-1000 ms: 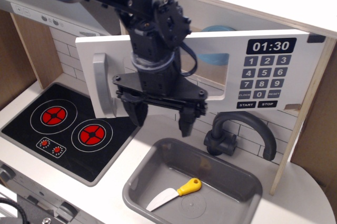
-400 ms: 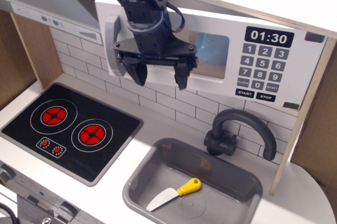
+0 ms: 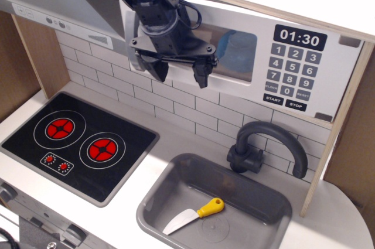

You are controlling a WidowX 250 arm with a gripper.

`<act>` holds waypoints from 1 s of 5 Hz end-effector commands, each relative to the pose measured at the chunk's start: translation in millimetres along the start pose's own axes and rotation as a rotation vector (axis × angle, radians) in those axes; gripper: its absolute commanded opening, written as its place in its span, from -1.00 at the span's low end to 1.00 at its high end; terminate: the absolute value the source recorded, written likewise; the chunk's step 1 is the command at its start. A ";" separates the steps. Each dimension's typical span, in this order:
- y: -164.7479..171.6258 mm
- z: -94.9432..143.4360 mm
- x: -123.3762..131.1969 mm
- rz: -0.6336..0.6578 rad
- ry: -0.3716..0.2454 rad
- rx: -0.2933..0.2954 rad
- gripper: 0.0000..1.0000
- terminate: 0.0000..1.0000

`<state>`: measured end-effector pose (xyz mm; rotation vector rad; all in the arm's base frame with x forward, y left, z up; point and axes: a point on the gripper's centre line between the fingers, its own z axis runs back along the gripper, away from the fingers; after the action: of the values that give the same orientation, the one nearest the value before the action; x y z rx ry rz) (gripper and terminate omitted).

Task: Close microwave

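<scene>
Overhead, we note the black claw [image 3: 177, 72] spread wide, gripping nothing, pressed against the microwave [image 3: 275, 61]: flat white wooden door behind it, clear rectangular window just right, black keypad farther right. Below sits a grey moulded sink [image 3: 153, 202].

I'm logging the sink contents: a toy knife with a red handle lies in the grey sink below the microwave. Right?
Not quite. The knife does lie in the grey sink below the microwave, but its handle is yellow, not red, as the observation.image view shows.
</scene>
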<state>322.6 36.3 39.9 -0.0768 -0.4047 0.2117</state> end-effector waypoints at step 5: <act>15.8 25.2 3.9 0.002 0.009 0.054 1.00 -1.00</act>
<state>310.0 50.1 42.9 -0.0299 -0.3273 0.2396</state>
